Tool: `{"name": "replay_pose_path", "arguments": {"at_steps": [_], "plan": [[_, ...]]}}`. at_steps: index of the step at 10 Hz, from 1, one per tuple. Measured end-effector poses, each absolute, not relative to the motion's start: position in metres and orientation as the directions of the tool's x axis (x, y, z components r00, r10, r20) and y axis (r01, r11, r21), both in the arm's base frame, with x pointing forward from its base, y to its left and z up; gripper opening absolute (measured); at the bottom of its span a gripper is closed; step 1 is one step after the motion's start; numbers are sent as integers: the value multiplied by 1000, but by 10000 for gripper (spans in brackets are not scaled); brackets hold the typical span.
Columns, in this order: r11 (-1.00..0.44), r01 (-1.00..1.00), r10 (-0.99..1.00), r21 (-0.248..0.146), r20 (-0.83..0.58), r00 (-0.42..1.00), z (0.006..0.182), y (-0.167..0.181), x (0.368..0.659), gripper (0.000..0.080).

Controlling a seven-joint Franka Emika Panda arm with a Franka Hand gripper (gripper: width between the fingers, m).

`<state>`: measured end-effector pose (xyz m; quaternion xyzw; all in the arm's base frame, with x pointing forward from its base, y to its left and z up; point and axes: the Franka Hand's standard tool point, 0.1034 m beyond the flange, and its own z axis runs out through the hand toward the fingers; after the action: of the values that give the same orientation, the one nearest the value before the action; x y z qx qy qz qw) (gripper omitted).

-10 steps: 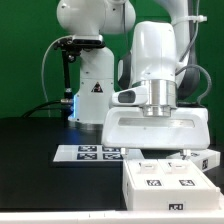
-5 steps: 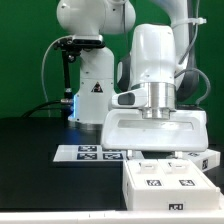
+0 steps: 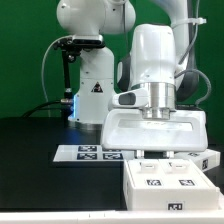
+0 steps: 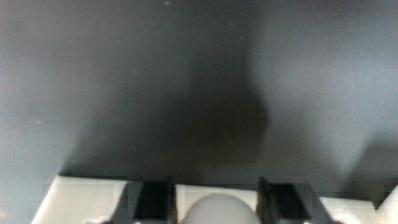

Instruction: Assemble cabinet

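Though the cabinet (image 3: pixel 165 182) is seen tags-up at the exterior view's lower right, long axis left-right, the gripper (image 4: pixel 217 200) fingertips are hidden there. Wrist view: fingers (image 4: pixel 153 200) are shown flanking a white edge (image 4: pixel 93 206); clamping cannot be told.

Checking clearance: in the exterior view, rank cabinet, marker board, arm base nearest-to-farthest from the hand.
1. cabinet, directly under the hand.
2. marker board, flat on the table, toward the exterior view's left.
3. arm base, at the back, behind the marker board.
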<state>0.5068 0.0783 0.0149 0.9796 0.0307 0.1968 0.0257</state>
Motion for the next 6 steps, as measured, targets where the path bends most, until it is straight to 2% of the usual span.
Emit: {"name": "replay_pose_path", "arguments": {"at_steps": [4,6], "plan": [[-995,74,96,73,376,921,15,78,506,209],[-997,51,65,54,305,950,25,81,503,209]]}}
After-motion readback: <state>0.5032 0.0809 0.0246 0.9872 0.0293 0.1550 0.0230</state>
